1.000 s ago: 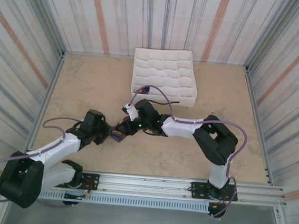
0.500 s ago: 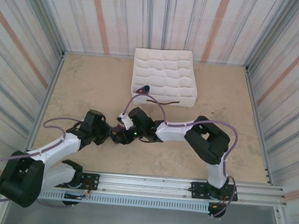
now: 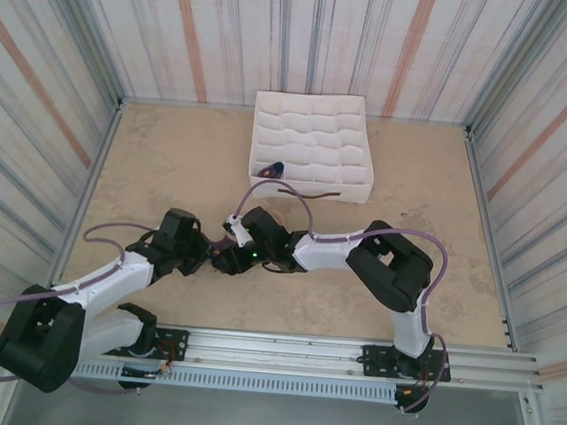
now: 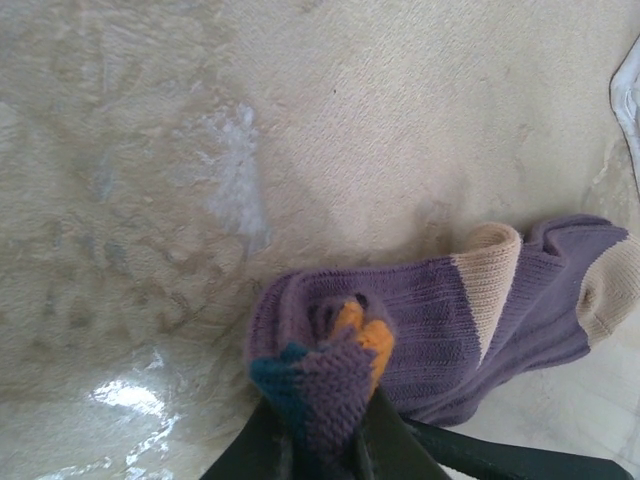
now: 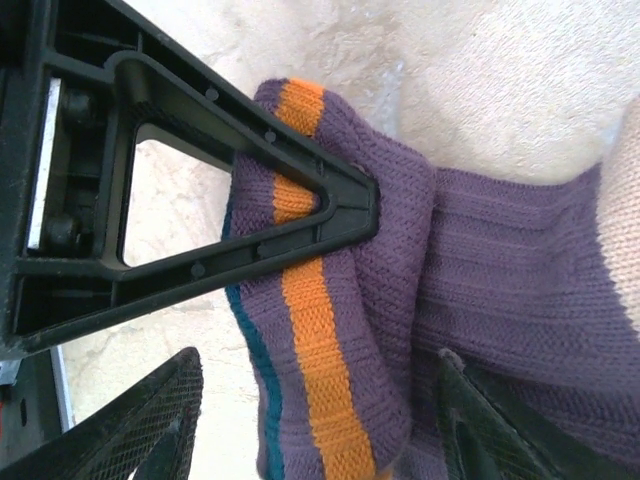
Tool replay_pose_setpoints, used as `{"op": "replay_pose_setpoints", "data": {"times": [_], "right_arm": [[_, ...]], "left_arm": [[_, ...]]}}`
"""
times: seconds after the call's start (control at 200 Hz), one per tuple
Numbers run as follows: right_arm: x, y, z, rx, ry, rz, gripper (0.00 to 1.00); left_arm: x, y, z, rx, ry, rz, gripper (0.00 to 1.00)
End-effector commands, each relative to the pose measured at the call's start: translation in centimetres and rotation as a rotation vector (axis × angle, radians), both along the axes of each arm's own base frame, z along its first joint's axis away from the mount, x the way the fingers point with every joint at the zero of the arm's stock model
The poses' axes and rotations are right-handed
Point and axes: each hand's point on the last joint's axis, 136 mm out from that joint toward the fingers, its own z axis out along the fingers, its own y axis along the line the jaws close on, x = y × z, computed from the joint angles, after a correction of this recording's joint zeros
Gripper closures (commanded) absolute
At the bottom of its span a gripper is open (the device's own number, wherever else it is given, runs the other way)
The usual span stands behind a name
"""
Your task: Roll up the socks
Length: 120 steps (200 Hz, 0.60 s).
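A purple sock (image 4: 470,320) with pale patches lies on the tan table, one end folded into a thick wad (image 4: 330,370) showing orange and teal. My left gripper (image 4: 322,425) is shut on that wad. In the right wrist view the sock's cuff (image 5: 320,350) carries an orange band and a teal edge, and a black left finger (image 5: 250,225) presses across it. My right gripper (image 5: 320,425) is open, its jaws standing either side of the cuff. From above, both grippers meet over the socks (image 3: 223,257): left gripper (image 3: 209,256), right gripper (image 3: 240,256).
A white fabric grid box (image 3: 310,145) stands at the back middle, with a small purple bundle (image 3: 275,168) in a front-left compartment. Striped walls close in three sides. A metal rail (image 3: 350,358) runs along the near edge.
The right arm has moved down and slightly nearer, its gripper still beside the left one at the socks. The right jaws stand wider. The left arm has stayed put.
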Motion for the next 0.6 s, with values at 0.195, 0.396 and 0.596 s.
{"op": "replay_pose_setpoints", "data": {"times": [0.195,0.396,0.596], "right_arm": [[-0.4,-0.1,-0.9,-0.023,0.015,-0.012,0.56],[-0.8,-0.3,-1.6,-0.033,0.038,-0.012,0.71],[-1.0,-1.2,-2.1,-0.069,0.035,-0.013,0.98]], "left_arm": [[0.3,-0.2,-0.1,0.004,0.003,-0.025,1.00],[0.6,-0.5,0.2,0.000,0.002,-0.038,1.00],[0.6,-1.0,1.0,0.015,-0.009,-0.102,0.75]]}}
